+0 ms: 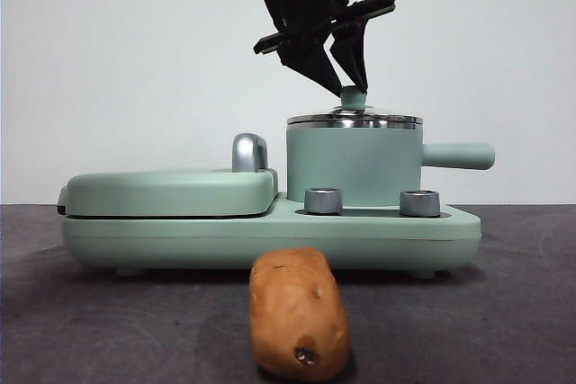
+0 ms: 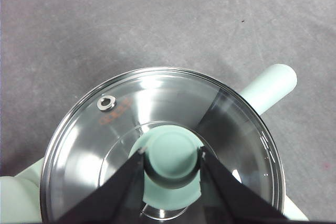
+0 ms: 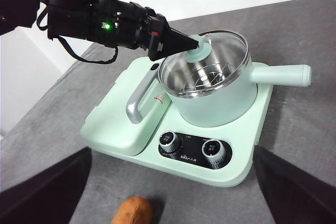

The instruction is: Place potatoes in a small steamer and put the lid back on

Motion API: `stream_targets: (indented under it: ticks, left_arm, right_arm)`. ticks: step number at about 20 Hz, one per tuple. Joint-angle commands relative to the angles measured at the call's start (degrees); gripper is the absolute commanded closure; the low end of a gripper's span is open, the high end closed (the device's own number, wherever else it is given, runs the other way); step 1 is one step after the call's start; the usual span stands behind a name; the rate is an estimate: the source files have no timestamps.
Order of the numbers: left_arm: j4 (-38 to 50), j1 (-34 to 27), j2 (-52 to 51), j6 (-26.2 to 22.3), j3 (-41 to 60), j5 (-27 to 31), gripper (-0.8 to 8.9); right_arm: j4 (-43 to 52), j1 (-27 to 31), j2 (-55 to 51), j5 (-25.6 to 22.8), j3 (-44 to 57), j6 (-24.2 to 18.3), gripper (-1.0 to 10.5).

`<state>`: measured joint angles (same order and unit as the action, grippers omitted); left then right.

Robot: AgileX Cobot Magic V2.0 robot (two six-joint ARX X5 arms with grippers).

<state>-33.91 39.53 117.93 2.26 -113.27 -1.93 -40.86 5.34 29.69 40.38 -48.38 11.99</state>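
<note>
The glass lid (image 1: pixel 354 120) lies on the mint-green small steamer (image 1: pixel 351 164), which stands on the right side of the cooker base. My left gripper (image 1: pixel 346 87) comes down from above, its two jaws pressed on either side of the lid's green knob (image 2: pixel 170 156); the right wrist view shows the same left gripper (image 3: pixel 191 45) at the knob. The orange-brown potato (image 1: pixel 299 312) rests on the grey table in front of the base. My right gripper (image 3: pixel 172 149) hangs wide open above the potato (image 3: pixel 134 211), holding nothing.
The steamer's side handle (image 1: pixel 459 156) sticks out to the right. A flat green griddle cover (image 1: pixel 171 191) with a steel handle (image 1: pixel 249 152) fills the base's left half. Two steel dials (image 1: pixel 323 200) face front. A white wall stands behind.
</note>
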Motion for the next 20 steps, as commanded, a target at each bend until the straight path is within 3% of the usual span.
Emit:
stream_targets:
  ticks: [1,6,14,20]
  left_arm:
    - [0.5,0.7,1.8,-0.5,-1.7,-0.7,7.93]
    - [-0.3,0.6,1.5,-1.1,-2.9,0.9,7.98]
    - [-13.0,-2.4,-7.6,-2.5,-7.1,0.9,7.97]
    - [-13.0,-3.2,-9.6,-2.8,-7.0,-0.3,7.99]
  right_arm:
    - [0.0,0.0,0.2,0.2,-0.8,-0.4,4.6]
    - [0.1,0.0,0.1,0.1,-0.8,-0.3,4.6]
    - [0.1,0.0,0.2,0.1,-0.8,-0.4,4.6]
    - [0.1,0.0,0.2,0.1,-0.8,-0.4,4.6]
